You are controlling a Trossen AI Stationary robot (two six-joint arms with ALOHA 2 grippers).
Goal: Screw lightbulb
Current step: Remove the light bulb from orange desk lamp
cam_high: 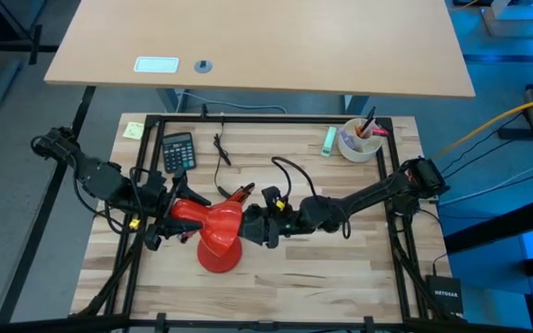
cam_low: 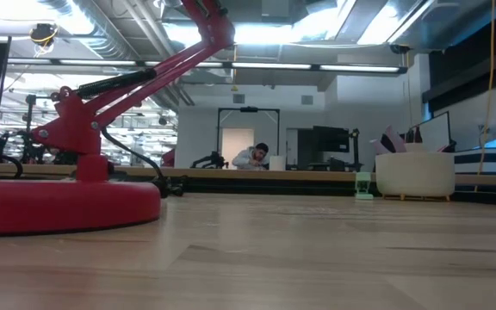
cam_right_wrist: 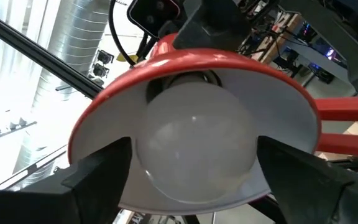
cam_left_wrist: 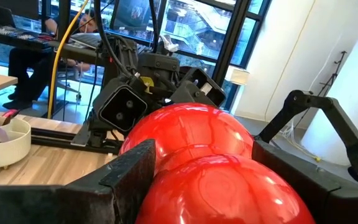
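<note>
Red desk lamp [cam_high: 216,227] sits left of table centre, round base [cam_high: 218,254] at about 7 o'clock from centre, shade tipped sideways toward 3 o'clock. Left gripper [cam_high: 176,215] comes in from 9 o'clock, fingers [cam_left_wrist: 126,177] clamped on the outside of the red shade [cam_left_wrist: 210,168]. Right gripper [cam_high: 262,222] reaches in from 3 o'clock at the shade's mouth; its fingers [cam_right_wrist: 98,168] sit on either side of the lightbulb [cam_right_wrist: 194,152], spread wide, contact cannot be told. Lightbulb sits inside the white-lined shade, at the socket. White bowl [cam_high: 359,141] at 1 o'clock, calculator [cam_high: 178,151] at 10 o'clock, a seated person [cam_low: 252,157] in the room behind.
</note>
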